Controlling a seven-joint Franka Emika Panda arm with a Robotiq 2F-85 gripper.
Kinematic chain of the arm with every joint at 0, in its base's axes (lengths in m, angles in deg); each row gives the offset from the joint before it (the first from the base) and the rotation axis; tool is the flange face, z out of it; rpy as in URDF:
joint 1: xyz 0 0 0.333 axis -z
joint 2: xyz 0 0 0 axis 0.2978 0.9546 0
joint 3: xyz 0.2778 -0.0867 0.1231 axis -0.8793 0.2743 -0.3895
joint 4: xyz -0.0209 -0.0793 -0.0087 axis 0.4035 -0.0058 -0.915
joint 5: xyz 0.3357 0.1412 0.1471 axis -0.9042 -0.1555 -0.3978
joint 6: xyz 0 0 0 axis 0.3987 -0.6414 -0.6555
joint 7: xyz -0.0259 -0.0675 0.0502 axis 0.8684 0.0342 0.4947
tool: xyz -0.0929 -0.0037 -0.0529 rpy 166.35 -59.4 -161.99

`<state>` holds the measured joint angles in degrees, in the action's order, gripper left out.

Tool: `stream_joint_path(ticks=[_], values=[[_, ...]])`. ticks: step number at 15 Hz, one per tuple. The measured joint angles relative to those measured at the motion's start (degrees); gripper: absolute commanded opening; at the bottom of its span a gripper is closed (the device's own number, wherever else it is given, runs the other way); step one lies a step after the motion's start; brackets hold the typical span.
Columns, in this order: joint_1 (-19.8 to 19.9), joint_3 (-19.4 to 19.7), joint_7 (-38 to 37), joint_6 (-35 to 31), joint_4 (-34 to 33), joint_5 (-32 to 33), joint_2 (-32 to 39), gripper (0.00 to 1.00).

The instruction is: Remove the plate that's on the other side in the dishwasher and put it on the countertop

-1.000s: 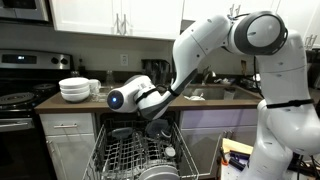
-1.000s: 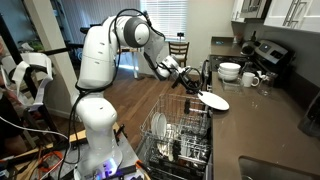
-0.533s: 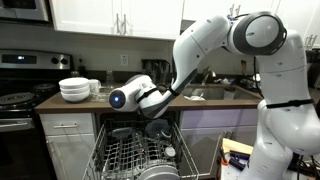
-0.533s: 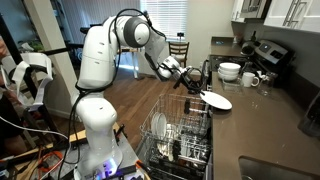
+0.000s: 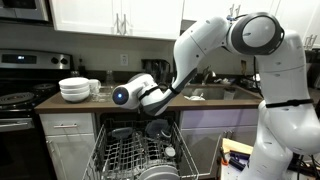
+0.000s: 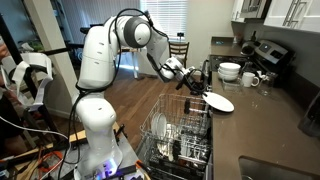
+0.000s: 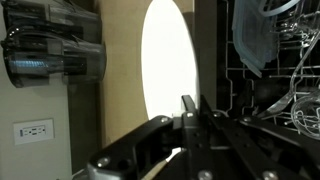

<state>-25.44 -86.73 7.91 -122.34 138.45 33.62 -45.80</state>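
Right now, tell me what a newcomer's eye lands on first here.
The white plate, clamped at its rim by the gripper, hangs over the countertop's edge. Further back, a stack of white bowls sits on the dark countertop.

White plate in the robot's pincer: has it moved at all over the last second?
Yes. In an exterior view the white plate, gripped by the pincer, has shifted slightly closer to the stacked bowls on the countertop.
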Motion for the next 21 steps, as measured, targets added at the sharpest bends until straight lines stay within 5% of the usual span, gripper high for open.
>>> stream_joint_path(ticks=[21], values=[[1.5, 1.5, 0.0, -2.1, 0.0, 0.0, 0.0, 0.05]])
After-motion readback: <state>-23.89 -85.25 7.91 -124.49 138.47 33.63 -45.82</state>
